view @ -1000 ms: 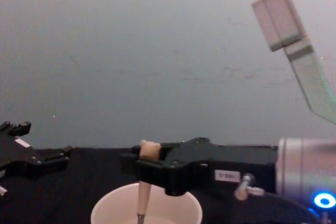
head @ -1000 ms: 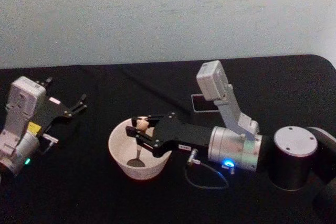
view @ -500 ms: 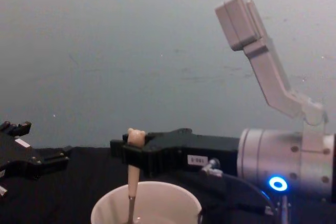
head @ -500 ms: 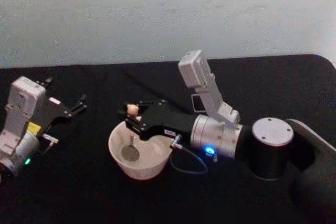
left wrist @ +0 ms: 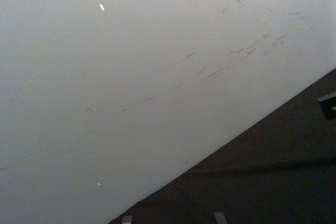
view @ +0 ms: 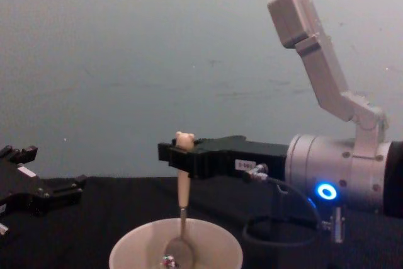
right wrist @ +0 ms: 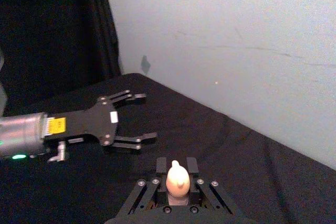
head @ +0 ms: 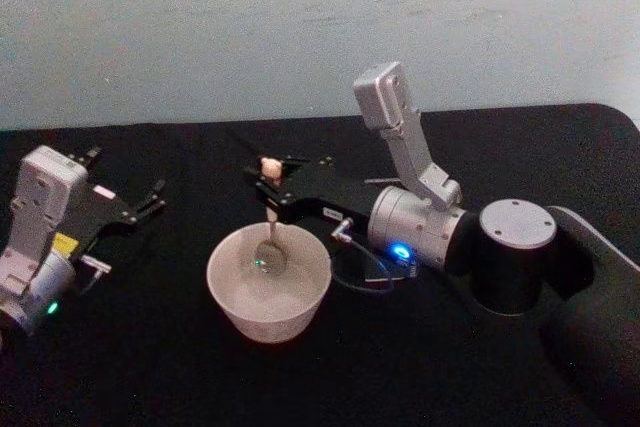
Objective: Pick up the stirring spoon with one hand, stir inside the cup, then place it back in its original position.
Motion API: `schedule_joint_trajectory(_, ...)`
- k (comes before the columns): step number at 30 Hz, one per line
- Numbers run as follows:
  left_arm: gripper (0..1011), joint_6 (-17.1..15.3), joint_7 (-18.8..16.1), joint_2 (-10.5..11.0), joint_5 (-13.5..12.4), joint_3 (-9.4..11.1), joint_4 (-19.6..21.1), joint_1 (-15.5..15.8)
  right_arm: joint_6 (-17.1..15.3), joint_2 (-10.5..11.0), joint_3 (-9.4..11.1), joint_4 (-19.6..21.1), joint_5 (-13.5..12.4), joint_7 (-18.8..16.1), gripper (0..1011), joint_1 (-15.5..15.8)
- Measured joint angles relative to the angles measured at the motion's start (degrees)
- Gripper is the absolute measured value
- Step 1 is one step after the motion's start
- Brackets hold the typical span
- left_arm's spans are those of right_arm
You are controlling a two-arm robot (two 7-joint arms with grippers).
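Observation:
The cream-white cup (head: pixel 268 299) stands on the black table in front of me; its rim (view: pixel 132 244) also shows low in the chest view. My right gripper (head: pixel 270 187) hangs above the cup's far side, shut on the stirring spoon (head: pixel 269 219) just below its bear head (right wrist: pixel 177 178). The spoon (view: pixel 182 187) hangs upright, its shiny bowl (view: pixel 179 254) dipping just inside the cup. My left gripper (head: pixel 122 179) rests open at the left of the table, well apart from the cup, and appears again (right wrist: pixel 144 117) in the right wrist view. My right arm hides the original position.
The black table (head: pixel 180 367) reaches to a pale wall (head: pixel 200 27) at the back. My right arm's large dark body (head: pixel 520 267) takes up the table's right side. There is bare cloth between the cup and my left gripper.
My right gripper has risen and shifted from the cup's middle toward its far side, lifting the spoon so its bowl sits higher in the cup. The left arm has not moved.

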State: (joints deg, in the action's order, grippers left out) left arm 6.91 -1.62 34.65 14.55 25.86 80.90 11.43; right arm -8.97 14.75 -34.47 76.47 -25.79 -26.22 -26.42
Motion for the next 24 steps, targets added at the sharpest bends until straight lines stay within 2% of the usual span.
schedule_joint_trajectory(8, 1001, 0.0, 0.0, 0.0, 0.0, 0.0, 0.0, 0.0, -0.43, 1.58, 1.41, 1.09, 0.13, -0.2, 223, 0.84)
schedule_joint_trajectory(18, 1001, 0.0, 0.0, 0.0, 0.0, 0.0, 0.0, 0.0, -2.45, 6.58, 2.74, 7.34, -1.95, -2.61, 223, 4.53)
schedule_joint_trajectory(24, 1001, 0.0, 0.0, 0.0, 0.0, 0.0, 0.0, 0.0, -3.29, 8.67, 2.77, 10.11, -3.4, -3.54, 223, 6.14)
